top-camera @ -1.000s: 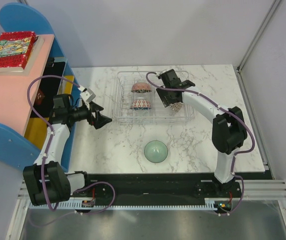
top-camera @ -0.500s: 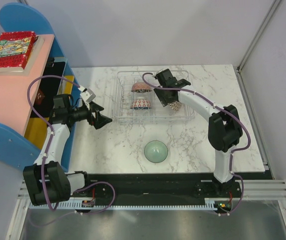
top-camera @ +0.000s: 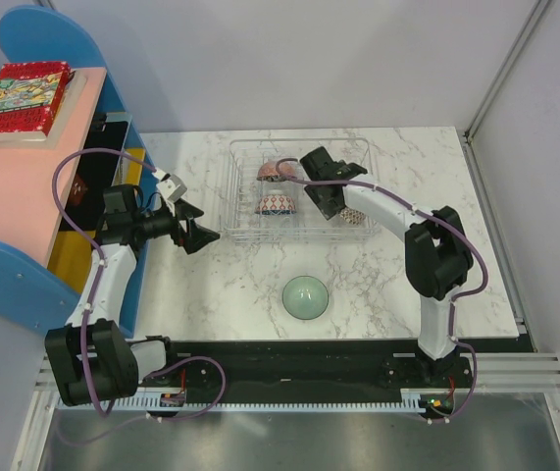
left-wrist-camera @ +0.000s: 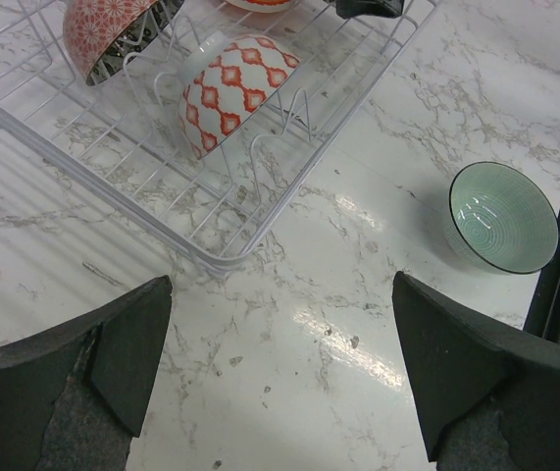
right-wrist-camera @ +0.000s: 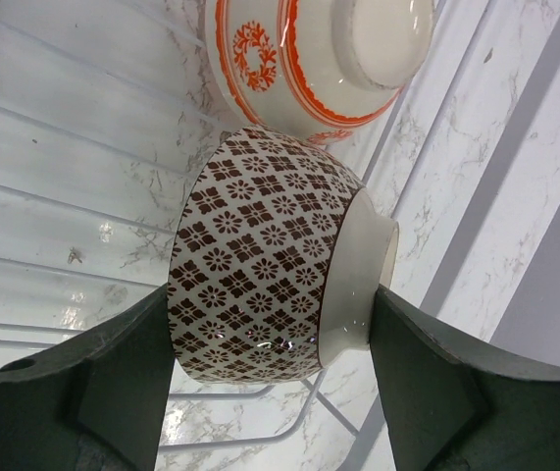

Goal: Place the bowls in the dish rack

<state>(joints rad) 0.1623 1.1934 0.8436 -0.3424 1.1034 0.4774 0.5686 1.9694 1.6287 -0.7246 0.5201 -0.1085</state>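
We judge the main risk to be the brown lattice-patterned ceramic bowl slipping or toppling against its neighbour if it is let go before it seats between the ribs. The right gripper is partly spread and pinches this bowl on its side, mouth to foot, low over the clear plastic dish rack, just beside an orange-and-white bowl. The left gripper is spread wide and empty above the white marble surface. The pale mint-green bowl waits upright outside the rack.
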